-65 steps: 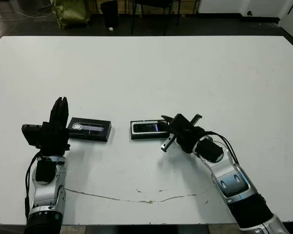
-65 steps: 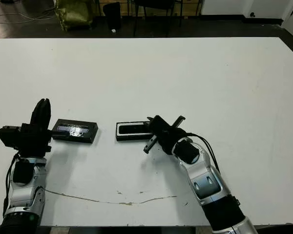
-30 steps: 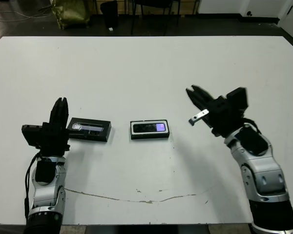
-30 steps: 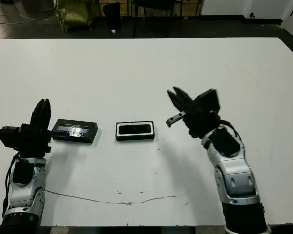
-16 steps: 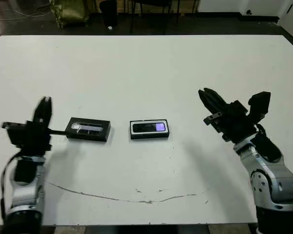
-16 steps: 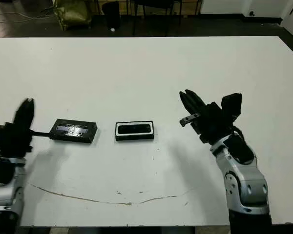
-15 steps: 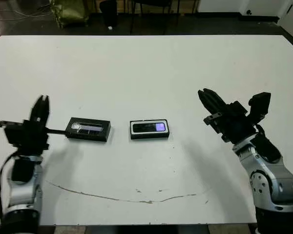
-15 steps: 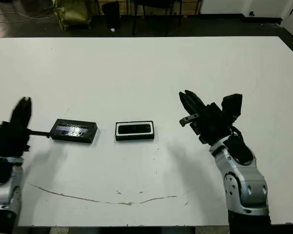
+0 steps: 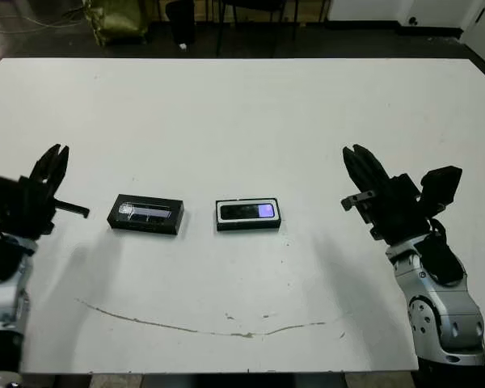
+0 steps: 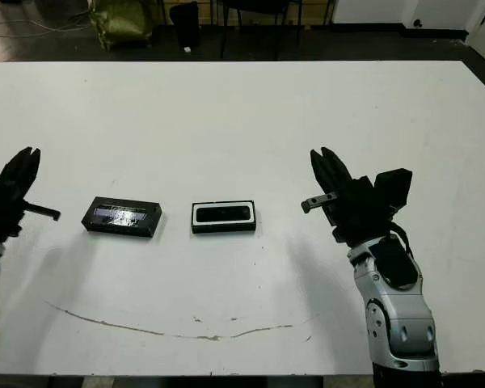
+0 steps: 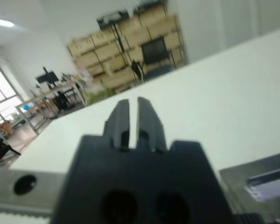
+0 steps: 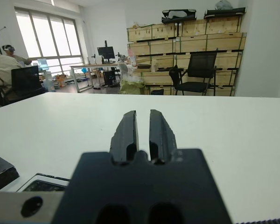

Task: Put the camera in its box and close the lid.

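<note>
- Camera (image 9: 248, 212) lies inside the box (image 9: 248, 225), purple screen at its right end, near table centre; long axis runs left-right across the table.
- Lid (image 9: 146, 215) sits flat on the table just left of the box, apart from it, glossy strip up, long axis also left-right, slightly tilted.
- Left gripper (image 9: 55, 159) hovers off to the left of the lid, raised, fingers close together with only a slit showing in the left wrist view; holds nothing.
- Right gripper (image 9: 357, 162) is well right of the box, raised, fingers nearly together with a thin gap in the right wrist view; empty.
- Key relation: lid lies between left gripper and box, so the left arm is the nearer one; judged next step is to grab the lid and carry it rightward onto the box, keeping long axes lined up.
- Camera-in-box part looks done; lid not yet on.
- White table (image 9: 242, 113) is matte with a thin dark crack-like line along the near edge.
- Room: stacked cardboard boxes on shelving (image 12: 186, 32), a black office chair (image 12: 196, 70), desks with monitors by windows, a person (image 12: 2, 67) seated at far left of the right wrist view.
</note>
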